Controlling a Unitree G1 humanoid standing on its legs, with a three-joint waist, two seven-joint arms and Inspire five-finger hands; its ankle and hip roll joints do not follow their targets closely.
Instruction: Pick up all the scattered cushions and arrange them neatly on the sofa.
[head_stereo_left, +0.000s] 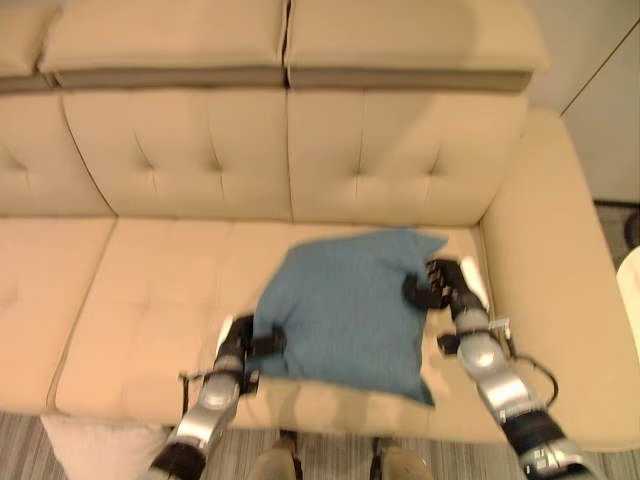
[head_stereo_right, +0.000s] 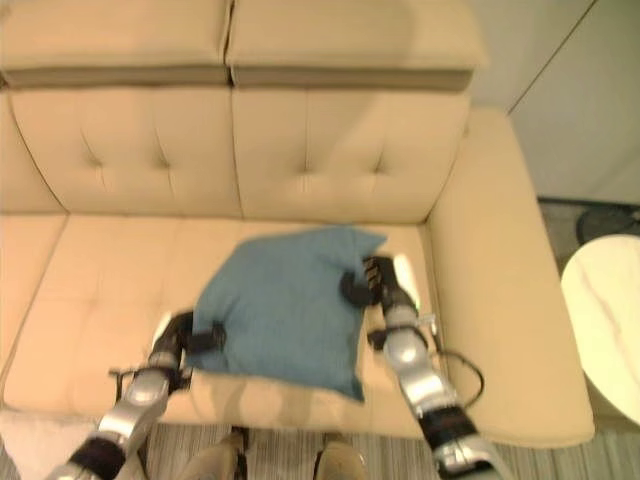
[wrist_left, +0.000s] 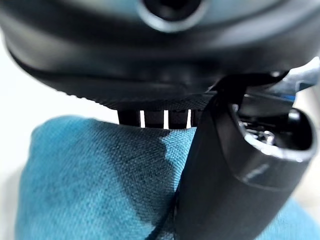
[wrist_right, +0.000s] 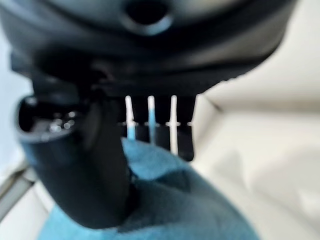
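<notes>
Beige tufted sofa (head_stereo_left: 150, 290) under a blue cushion (head_stereo_left: 345, 310)

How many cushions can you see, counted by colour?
Blue cushion: 1, above the sofa seat, pinched by the left hand and the right hand.
Pale cushion: 1, on the floor in front of the sofa.
Total: 2

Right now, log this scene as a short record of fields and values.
cushion: blue cushion held above the seat of the sofa, toward its right end
left hand: left hand gripping the cushion's left edge, thumb on top
right hand: right hand gripping the cushion's right edge near the armrest
other cushion: pale cushion on the floor, in front of the sofa at lower left
</notes>
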